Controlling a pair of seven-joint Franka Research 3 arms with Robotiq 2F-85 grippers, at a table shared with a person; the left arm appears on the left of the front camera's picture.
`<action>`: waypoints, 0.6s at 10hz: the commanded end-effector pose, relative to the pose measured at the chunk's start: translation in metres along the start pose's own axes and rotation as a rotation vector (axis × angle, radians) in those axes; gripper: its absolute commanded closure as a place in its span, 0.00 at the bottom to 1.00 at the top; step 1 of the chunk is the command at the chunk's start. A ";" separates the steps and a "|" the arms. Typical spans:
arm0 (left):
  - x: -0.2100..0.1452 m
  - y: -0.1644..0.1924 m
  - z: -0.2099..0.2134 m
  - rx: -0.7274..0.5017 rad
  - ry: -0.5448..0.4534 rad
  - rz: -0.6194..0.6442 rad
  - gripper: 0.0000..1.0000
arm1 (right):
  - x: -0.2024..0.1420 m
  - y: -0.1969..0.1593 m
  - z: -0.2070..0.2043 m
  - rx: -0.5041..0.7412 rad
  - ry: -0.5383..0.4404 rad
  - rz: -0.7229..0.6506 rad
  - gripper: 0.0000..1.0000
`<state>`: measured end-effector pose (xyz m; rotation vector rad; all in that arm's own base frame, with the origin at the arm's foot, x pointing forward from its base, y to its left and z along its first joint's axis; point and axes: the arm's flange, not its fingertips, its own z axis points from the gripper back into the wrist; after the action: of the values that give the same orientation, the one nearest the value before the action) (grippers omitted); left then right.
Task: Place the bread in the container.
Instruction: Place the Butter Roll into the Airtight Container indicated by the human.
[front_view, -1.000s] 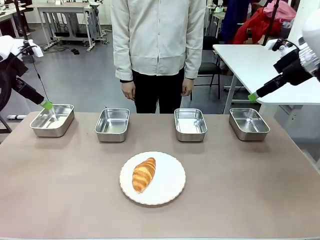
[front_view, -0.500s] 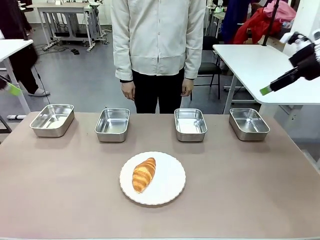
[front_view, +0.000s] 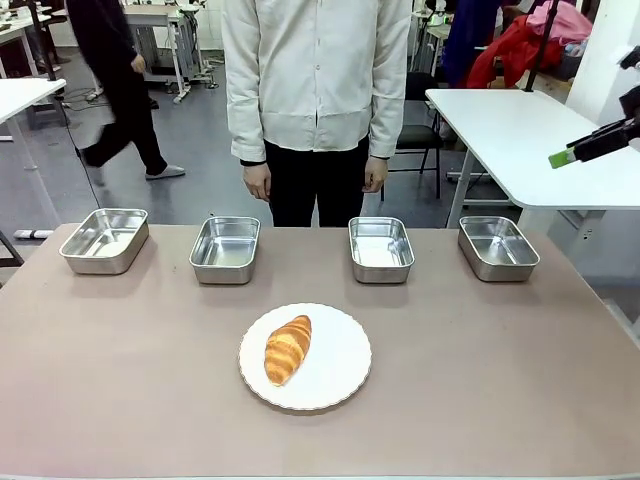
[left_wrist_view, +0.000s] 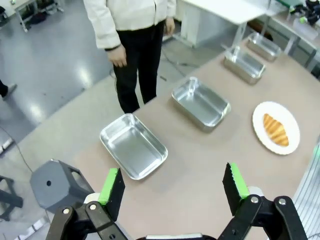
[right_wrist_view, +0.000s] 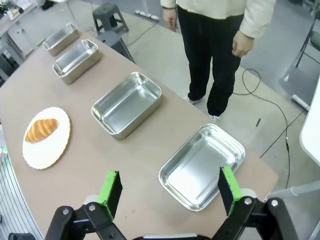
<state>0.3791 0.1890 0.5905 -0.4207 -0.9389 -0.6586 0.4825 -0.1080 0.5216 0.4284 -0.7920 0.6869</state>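
Observation:
The bread (front_view: 288, 348), a golden-brown croissant, lies on a round white plate (front_view: 335, 360) at the middle of the table's near half. Behind it, several identical steel containers stand in a row, from the leftmost (front_view: 104, 240) to the rightmost (front_view: 497, 247). All look empty, and I cannot tell which one is meant. My left gripper (left_wrist_view: 172, 185) hangs open high past the table's left end, with the leftmost container (left_wrist_view: 133, 145) ahead and below and the bread (left_wrist_view: 275, 129) far off. My right gripper (right_wrist_view: 169, 190) is open above the rightmost container (right_wrist_view: 202, 166). One of its fingers (front_view: 565, 157) shows at the upper right.
A person in a cream shirt (front_view: 316, 70) stands at the far edge, hands hanging at their sides. Another person (front_view: 115, 80) walks past at the back left. A white table (front_view: 520, 140) stands at the right. Bare brown tabletop (front_view: 120, 380) surrounds the plate.
My left gripper lifted away from the leftmost container and left the front view. My right gripper rose and drew back to the right. A person walked into the background.

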 end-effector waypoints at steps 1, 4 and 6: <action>-0.002 0.009 0.000 -0.031 -0.075 0.011 0.00 | 0.003 -0.014 0.007 0.026 -0.052 0.016 0.00; 0.003 0.008 0.006 0.021 -0.105 0.049 0.00 | 0.004 -0.018 0.015 0.004 -0.060 -0.002 0.00; 0.006 0.002 0.003 0.048 -0.088 0.052 0.00 | 0.003 -0.020 0.016 -0.004 -0.062 -0.011 0.00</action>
<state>0.3820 0.1962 0.5963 -0.4549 -1.0056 -0.5689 0.4839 -0.1293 0.5328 0.4411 -0.8138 0.6597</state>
